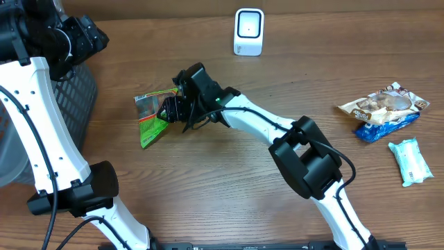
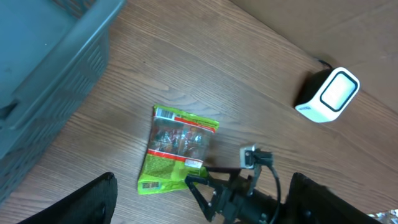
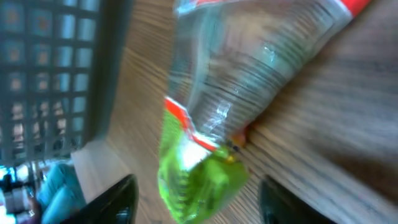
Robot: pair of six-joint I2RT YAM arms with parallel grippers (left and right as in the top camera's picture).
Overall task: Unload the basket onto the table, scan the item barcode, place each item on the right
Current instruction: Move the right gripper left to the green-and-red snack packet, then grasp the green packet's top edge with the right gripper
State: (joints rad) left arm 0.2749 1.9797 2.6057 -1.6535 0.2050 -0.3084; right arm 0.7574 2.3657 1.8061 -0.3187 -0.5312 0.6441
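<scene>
Two sets of jaws show, and both stand apart. The right jaws are open astride the green end of the green snack packet, with one finger on each side and bare wood between fingers and wrapper, so nothing is gripped. The packet lies on the wooden surface, left of the white scanner and nearer the robot, showing its clear middle and a red stripe. The left jaws hang wide open with nothing between them, further left of the scanner than the packet, by the grey basket. Well right of the scanner and nearer the robot lie a brown-and-blue snack bag and a pale green packet.
</scene>
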